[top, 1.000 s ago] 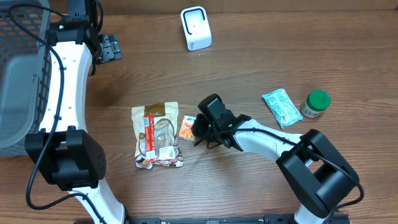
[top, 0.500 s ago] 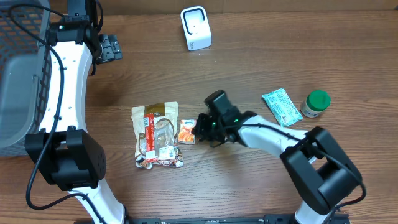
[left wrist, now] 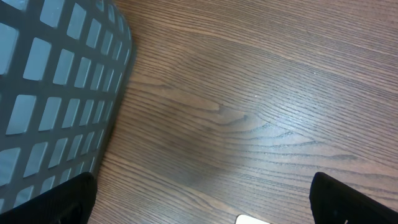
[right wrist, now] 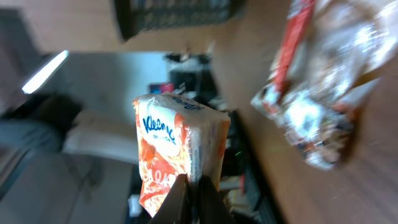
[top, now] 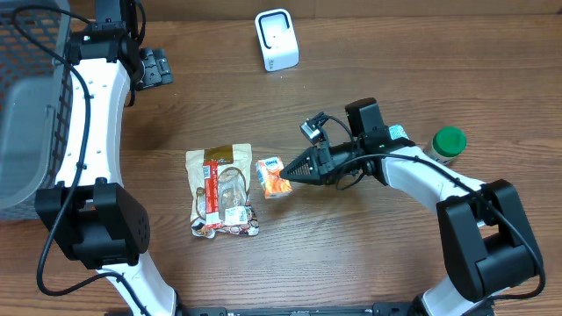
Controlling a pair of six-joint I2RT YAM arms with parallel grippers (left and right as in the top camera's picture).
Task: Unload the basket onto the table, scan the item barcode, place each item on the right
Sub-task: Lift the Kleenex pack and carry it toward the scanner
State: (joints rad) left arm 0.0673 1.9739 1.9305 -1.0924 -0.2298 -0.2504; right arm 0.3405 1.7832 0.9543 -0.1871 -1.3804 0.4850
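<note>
**Tissue pack clamped in right gripper, near table centre**

Clock directions are read on the overhead view, 12 o'clock being the far edge.

- Arms: two are seen. Grippers: two.
- Right gripper: jaws are pressed together on one tissue pack, pinched by its edge. In the right wrist view the pack is seen standing up from the fingertips, with its orange and white printed face to the camera. No barcode can be made out on that face.
- Pack location: just off table centre toward 6 o'clock, with the gripper at its 3 o'clock side.
- Left gripper: jaws are spread wide with nothing between them. It is parked at about 10 o'clock, well apart from the pack. Only bare wood is seen between its fingertips in the left wrist view.
- Scanner: one, white, upright at 12 o'clock, well apart from the pack.
- Snack bag: one, lying flat just beside the pack at its 9 o'clock. Contact cannot be told.
- Teal packet: one, at 3 o'clock, mostly covered by the right arm.
- Jar: one, green cap, upright, beyond the teal packet at 3 o'clock.
- Basket: one, grey mesh, at the 9 o'clock edge of the table.
</note>
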